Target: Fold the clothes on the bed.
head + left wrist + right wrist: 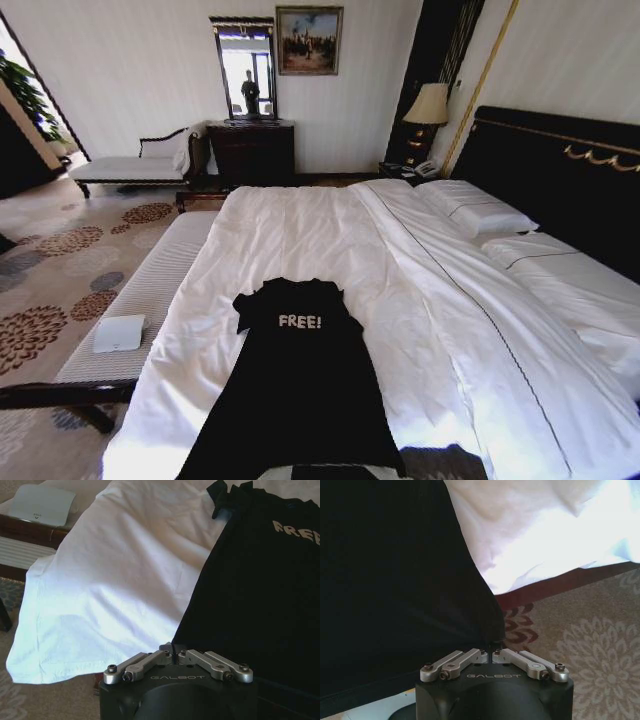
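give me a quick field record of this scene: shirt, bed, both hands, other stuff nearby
shirt: black T-shirt with white FREE lettering, spread flat, collar toward the far side of the bed, hem at the near side edge
bed: white sheets, pillows at the dark headboard
left hand: shut, at the shirt's lower left edge
right hand: shut, at the shirt's lower right corner
nearby: striped bench on the left with a white box

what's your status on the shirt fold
Left pincer shut, at T-shirt's near left edge. Right pincer shut at its near right corner. T-shirt flat on bed, unfolded. Nothing in the way.
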Controlling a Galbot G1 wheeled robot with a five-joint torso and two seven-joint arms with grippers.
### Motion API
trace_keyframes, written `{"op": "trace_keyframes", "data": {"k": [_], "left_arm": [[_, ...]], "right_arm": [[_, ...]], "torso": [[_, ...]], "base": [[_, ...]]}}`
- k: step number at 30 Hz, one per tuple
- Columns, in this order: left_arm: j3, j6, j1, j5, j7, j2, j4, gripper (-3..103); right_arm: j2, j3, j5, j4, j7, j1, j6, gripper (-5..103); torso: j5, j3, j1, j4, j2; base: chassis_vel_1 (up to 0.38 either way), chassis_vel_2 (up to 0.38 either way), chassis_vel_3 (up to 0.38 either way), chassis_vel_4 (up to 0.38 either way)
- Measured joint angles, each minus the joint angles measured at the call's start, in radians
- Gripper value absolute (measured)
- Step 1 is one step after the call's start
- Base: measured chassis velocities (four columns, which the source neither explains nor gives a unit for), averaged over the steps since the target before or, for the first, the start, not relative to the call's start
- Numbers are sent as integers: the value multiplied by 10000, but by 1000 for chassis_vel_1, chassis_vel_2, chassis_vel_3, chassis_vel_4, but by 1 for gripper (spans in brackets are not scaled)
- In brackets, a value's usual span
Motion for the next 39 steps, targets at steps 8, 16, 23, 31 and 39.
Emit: {"op": "trace_keyframes", "data": {"k": [8, 16, 23, 31, 39], "left_arm": [[47, 46, 29, -28, -136, -17, 215, 0], [151, 381, -335, -302, -343, 112, 831, 0], [374, 869, -498, -138, -807, 354, 1088, 0], [606, 1490, -682, 85, -1153, 464, 1279, 0], [781, 1599, -1459, 556, -1332, 333, 1567, -2]], "right_arm": [[-128, -44, -224, -237, 135, 109, -257, 0], [-106, -142, -560, -598, 530, 167, -623, 0], [-87, -196, -584, -727, 876, 332, -1120, 0], [-46, -247, -789, -1179, 1088, 586, -1455, 0], [46, -351, -510, -1694, 823, 1117, -548, 0]], "torso": [[2, 1, 1, 0, -1], [2, 1, 0, 0, 0], [1, 1, 1, -1, -1], [2, 1, 0, 0, -1], [-1, 1, 0, -1, -1]], "base": [[0, 0, 0, 0], [0, 0, 0, 0], [0, 0, 0, 0], [0, 0, 0, 0], [0, 0, 0, 0]]}}
